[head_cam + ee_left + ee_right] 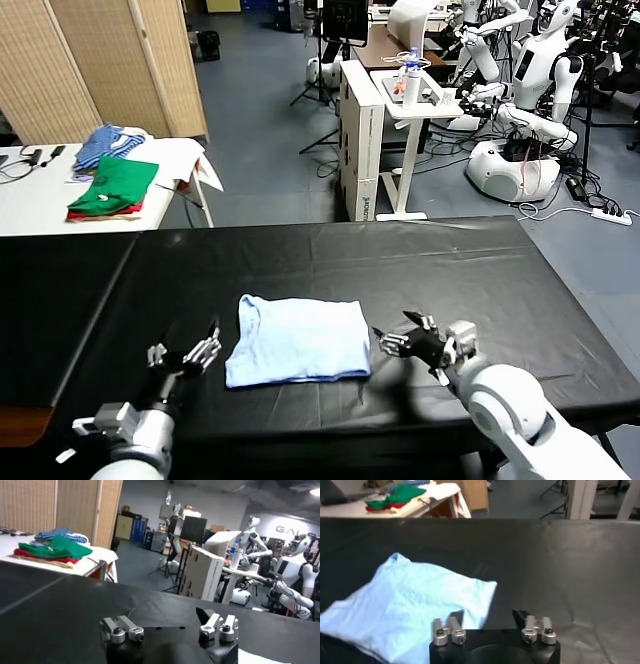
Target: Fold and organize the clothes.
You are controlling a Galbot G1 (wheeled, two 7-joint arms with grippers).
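Note:
The light sky-blue T-shirt (298,339) lies folded into a rough rectangle on the black table (480,270), near the front middle. It also shows in the right wrist view (405,605). My left gripper (192,352) is open and empty, just left of the shirt's front left corner, low over the table. My right gripper (392,340) is open and empty, just right of the shirt's right edge. In the right wrist view one fingertip (456,617) overlaps the shirt's edge. In the left wrist view my left gripper (167,617) faces bare black table.
A white side table (30,195) at the back left holds green and red folded garments (115,188) and a blue striped bundle (108,143). A white cabinet (362,140) and other robots (530,110) stand beyond the table's far edge.

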